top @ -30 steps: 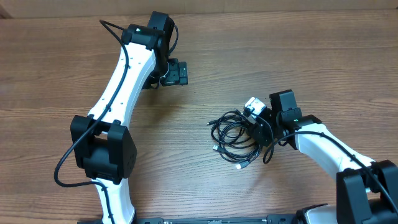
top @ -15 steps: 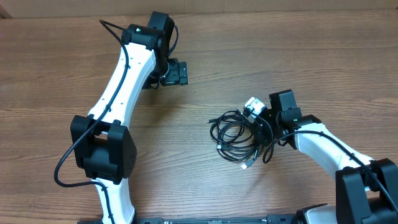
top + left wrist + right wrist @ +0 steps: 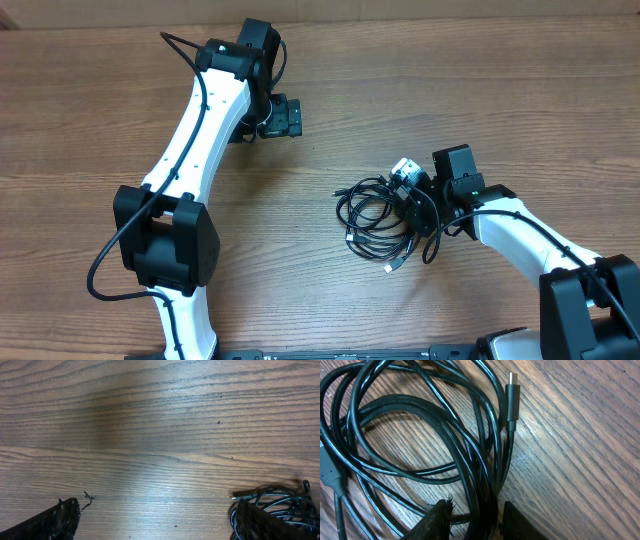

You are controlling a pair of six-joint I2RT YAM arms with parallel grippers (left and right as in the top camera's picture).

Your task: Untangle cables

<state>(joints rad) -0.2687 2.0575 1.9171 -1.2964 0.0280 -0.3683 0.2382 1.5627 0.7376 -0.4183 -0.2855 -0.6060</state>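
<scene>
The cables (image 3: 372,215) lie as one tangled bundle of thin black loops right of the table's middle. In the right wrist view the cables (image 3: 420,435) fill the frame, with a silver-tipped plug (image 3: 513,387) lying free at the upper right. My right gripper (image 3: 415,205) is at the bundle's right side. Its fingers (image 3: 477,517) are closed narrowly around several strands. My left gripper (image 3: 283,117) is far off at the upper left, open and empty (image 3: 155,520). The bundle's edge (image 3: 280,505) shows behind its right finger.
The bare wooden table (image 3: 480,90) surrounds the bundle. A loose plug end (image 3: 392,266) sticks out at the bundle's lower edge. The left arm's white links (image 3: 195,130) run down the left side, and the right arm's base (image 3: 590,300) is at the lower right.
My right gripper has shifted slightly left into the bundle, and the loops and the lower plug end have shifted a little. The left arm has not moved.
</scene>
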